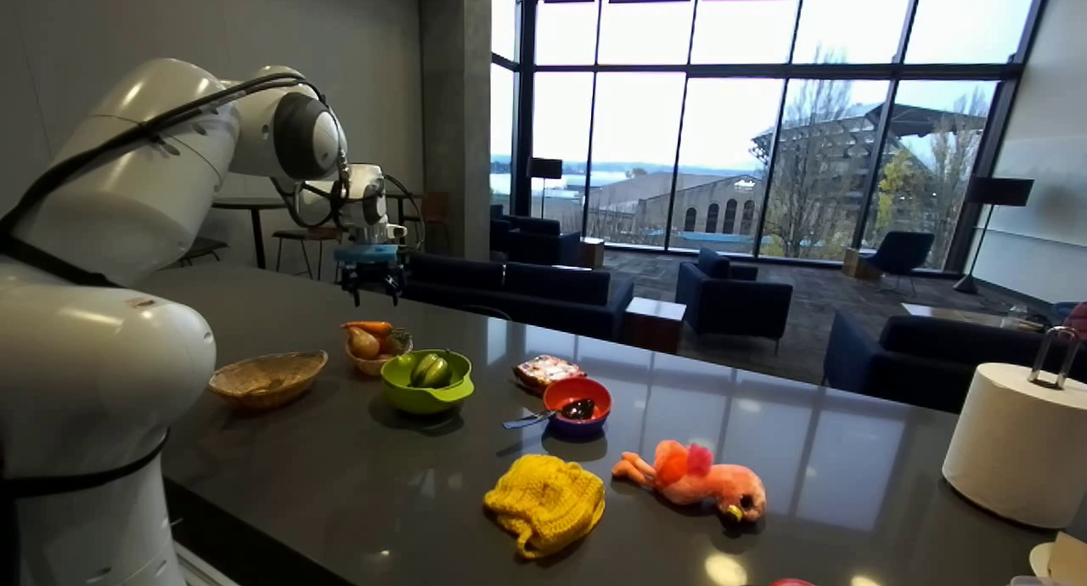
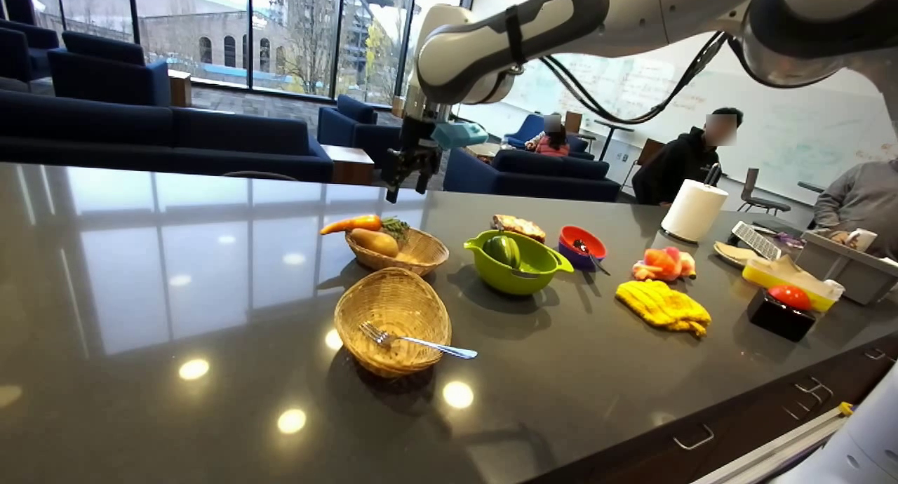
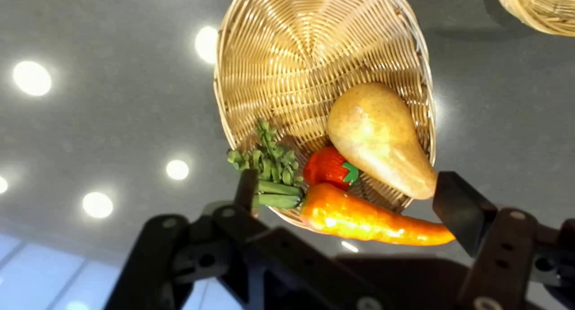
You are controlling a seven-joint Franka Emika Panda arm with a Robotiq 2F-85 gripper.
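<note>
Below the spread, empty fingers (image 3: 462,213), the carrot (image 3: 359,215) runs from its leafy top, near one fingertip in the wrist view, rightward to its tip near the other, apparently propped by the rim of the wicker basket (image 3: 278,54); the strawberry (image 3: 325,166) and then the pear (image 3: 377,135), between the fingers, seem cradled by its woven wall. Beyond the fingers, upper right, a second basket (image 3: 543,6) is cut off; one finger masks some leaves, and the carrot partly hides the strawberry

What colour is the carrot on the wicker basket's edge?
The carrot is orange with green leaves, best seen in the wrist view.
</note>
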